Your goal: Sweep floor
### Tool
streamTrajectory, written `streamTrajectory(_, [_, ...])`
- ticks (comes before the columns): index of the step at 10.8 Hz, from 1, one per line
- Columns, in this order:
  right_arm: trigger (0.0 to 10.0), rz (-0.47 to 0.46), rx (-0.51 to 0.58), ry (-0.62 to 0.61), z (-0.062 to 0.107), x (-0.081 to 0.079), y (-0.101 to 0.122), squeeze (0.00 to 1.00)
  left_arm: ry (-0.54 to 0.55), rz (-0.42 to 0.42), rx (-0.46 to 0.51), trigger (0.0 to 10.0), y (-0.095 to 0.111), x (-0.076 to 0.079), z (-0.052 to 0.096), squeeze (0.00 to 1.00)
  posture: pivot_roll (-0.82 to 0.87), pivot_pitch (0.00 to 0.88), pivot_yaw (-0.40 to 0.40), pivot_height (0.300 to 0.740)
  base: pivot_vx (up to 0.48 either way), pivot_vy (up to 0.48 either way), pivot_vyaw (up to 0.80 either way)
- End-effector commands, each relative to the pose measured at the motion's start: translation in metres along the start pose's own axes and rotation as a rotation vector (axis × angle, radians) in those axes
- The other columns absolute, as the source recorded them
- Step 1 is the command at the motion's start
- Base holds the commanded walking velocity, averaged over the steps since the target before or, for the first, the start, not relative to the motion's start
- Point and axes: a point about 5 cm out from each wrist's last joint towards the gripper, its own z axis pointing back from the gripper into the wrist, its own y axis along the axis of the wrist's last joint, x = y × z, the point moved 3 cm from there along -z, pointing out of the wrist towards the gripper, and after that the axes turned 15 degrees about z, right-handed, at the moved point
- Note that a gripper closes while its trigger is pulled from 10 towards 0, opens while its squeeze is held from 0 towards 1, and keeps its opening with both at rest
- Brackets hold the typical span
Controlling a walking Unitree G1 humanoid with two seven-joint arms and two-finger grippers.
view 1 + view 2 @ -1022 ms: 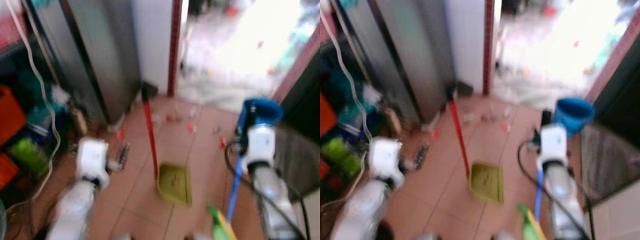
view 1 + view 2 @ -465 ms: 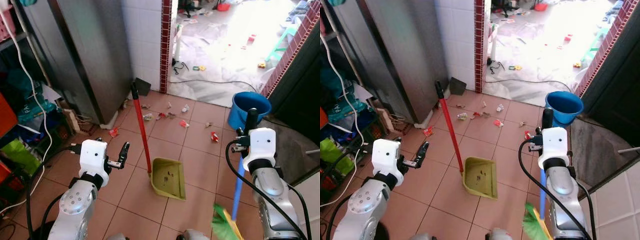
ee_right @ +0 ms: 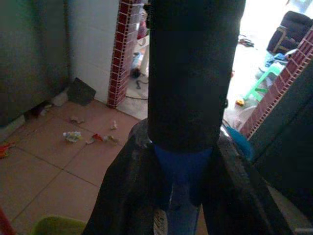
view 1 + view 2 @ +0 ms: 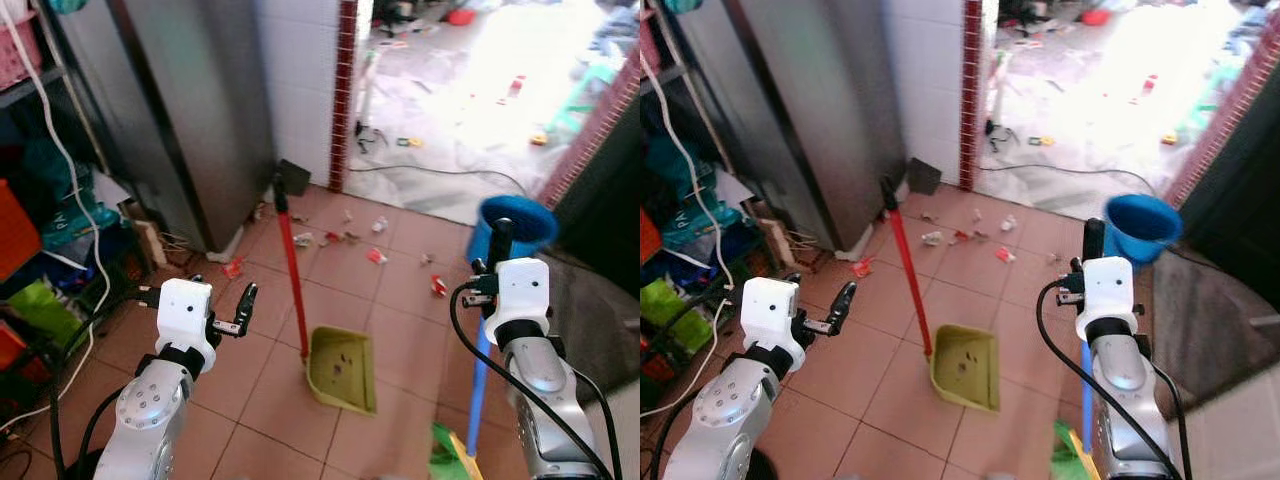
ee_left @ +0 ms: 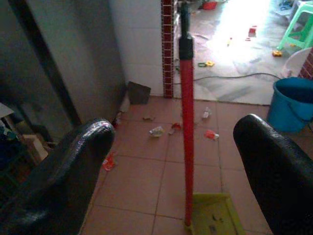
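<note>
A green dustpan [image 4: 342,368] stands on the terracotta tiles with its red handle [image 4: 292,270] upright. My left gripper [image 4: 245,305] hangs open to the left of that handle, apart from it; in the left wrist view the red handle [image 5: 187,122] stands ahead between the two black fingers [image 5: 73,166]. My right gripper [image 4: 497,262] is shut on the broom's blue handle [image 4: 478,370], just below its black grip [image 3: 190,73]. Green bristles [image 4: 445,460] rest on the floor near my feet. Litter scraps [image 4: 375,255] lie scattered beyond the dustpan.
A blue bucket [image 4: 515,222] stands behind my right arm. A tall grey cabinet [image 4: 190,110] and cluttered shelves [image 4: 40,220] with a white cable close off the left. A brick-edged doorway [image 4: 345,90] opens onto a bright, littered room. A dark mat [image 4: 590,300] lies at right.
The camera has shifted a little and the blur of a second ago is gone. Both arms have moved a little; the dustpan keeps the same place.
</note>
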Motion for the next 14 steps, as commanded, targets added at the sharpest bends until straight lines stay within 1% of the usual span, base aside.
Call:
streamTrajectory(1, [10.0,0.004,0.028,0.004,-0.0028,0.0004,0.0071,0.0,-0.001,-0.002,0.019,10.0,0.0055,-0.0006,-0.0001,0.0,-0.04,0.004,0.007,0.74,0.341,0.0,0.0])
streamTrajectory(12, [10.0,0.017,0.022,0.006,-0.0021,0.0013,0.0043,0.0,-0.013,0.007,0.002,10.0,0.0017,0.0033,0.0001,0.0,-0.04,0.013,0.006,0.74,0.328,0.0,0.0])
streamTrajectory(13, [10.0,0.017,0.021,0.007,-0.002,0.0009,0.004,0.0,-0.01,0.004,0.002,10.0,0.0016,0.0032,0.0002,0.0,-0.04,0.013,0.006,0.74,0.296,0.0,0.0])
streamTrajectory(14, [10.0,0.017,0.02,0.008,-0.0021,0.0006,0.0037,0.0,-0.006,0.0,0.008,10.0,0.0021,0.0025,0.0001,0.0,-0.04,0.013,0.006,0.74,0.0,0.0,0.0])
